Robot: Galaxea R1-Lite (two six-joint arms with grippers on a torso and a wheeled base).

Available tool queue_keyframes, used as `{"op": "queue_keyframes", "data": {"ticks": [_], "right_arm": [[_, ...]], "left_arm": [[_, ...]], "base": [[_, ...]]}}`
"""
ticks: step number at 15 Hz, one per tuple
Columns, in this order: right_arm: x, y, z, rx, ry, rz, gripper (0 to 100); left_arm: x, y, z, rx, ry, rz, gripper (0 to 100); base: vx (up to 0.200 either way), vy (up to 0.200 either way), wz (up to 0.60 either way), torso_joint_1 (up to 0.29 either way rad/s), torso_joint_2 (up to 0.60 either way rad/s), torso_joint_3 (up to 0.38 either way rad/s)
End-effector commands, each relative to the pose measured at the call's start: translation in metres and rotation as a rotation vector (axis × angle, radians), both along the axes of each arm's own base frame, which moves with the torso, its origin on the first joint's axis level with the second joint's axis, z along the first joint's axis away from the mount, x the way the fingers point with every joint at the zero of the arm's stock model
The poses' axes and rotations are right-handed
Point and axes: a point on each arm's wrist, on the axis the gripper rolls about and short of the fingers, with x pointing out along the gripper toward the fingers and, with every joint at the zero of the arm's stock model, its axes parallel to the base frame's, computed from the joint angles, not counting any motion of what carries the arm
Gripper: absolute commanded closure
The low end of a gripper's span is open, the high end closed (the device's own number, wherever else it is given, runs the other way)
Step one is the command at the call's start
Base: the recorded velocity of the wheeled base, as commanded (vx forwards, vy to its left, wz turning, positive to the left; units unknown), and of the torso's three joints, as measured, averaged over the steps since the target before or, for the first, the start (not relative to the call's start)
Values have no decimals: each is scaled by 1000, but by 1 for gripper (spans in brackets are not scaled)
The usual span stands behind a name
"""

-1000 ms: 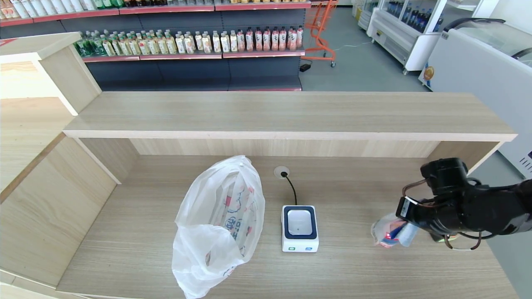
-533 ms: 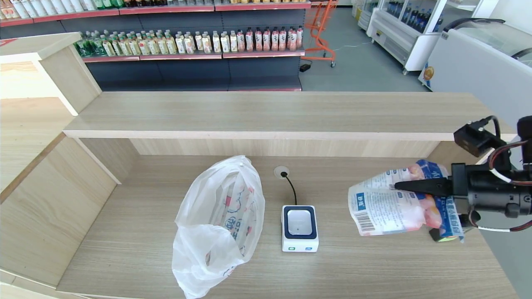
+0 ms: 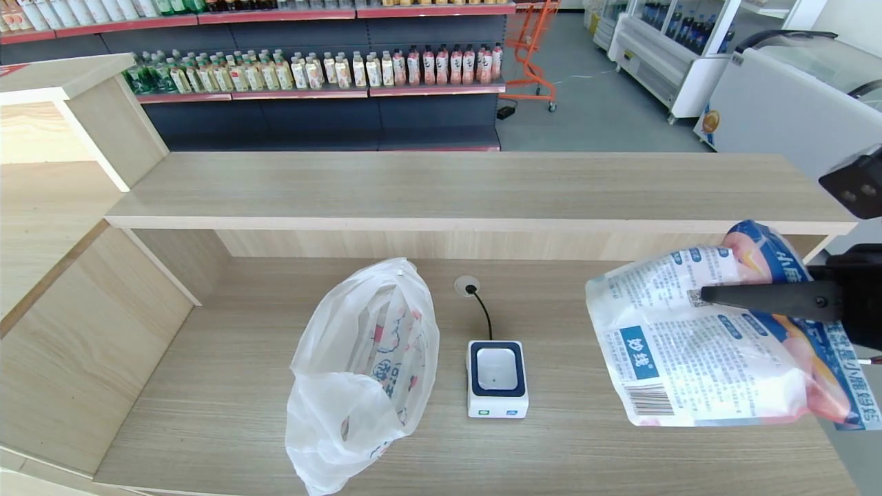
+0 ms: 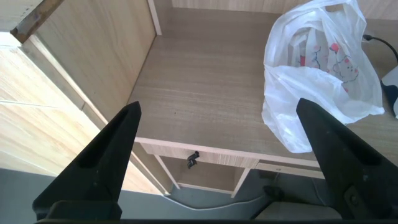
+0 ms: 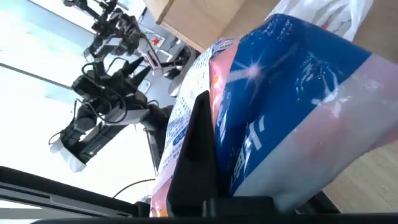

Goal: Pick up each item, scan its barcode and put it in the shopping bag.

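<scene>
While it hangs in the air over the right end of the counter (image 3: pixel 586 455), the snack packet (image 3: pixel 703 351) is gripped by the right gripper (image 3: pixel 716 297). The gripper's fingers (image 3: pixel 758 300) are clenched on the packet's upper part. The right arm enters from the right edge, and one black finger lies almost level across the packet, pointing to the robot's left. The packet is tilted, with its white back side toward the head camera. This side carries dense small print, a blue patch with white characters and a barcode (image 3: pixel 651 399) at its lower corner. The right wrist view shows the other side, blue and pink. The scanner (image 3: pixel 497 377) stands on the counter, well apart from the packet, with its window facing up and its cable (image 3: pixel 482 310) running to a hole behind. Just beside it on the left stands the shopping bag (image 3: pixel 365 372), white and thin, with red and blue print showing through. The left gripper (image 4: pixel 217 168) hovers beyond the counter's left front corner, its fingers (image 4: pixel 106 162) spread wide and holding nothing.
</scene>
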Motion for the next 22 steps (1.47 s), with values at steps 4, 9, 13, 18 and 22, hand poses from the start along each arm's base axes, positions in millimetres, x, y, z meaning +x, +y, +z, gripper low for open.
{"op": "queue_keyframes", "data": {"ticks": [4,9,13,18,22], "right_arm": [[-25,17,18,37,-10,106,100],[-28,20,16,47,32,122,100],[-33,19,20,73,89,122,100],[-33,19,20,73,82,124,100],[-30,19,21,73,64,122,100]], "left_arm": [[0,0,0,0,0,-1,0],[0,0,0,0,1,1,0],[0,0,0,0,0,-1,0],[0,0,0,0,0,-1,0],[0,0,0,0,0,-1,0]], "base": [[0,0,0,0,0,0],[0,0,0,0,0,0],[0,0,0,0,0,0],[0,0,0,0,0,0],[0,0,0,0,0,0]]}}
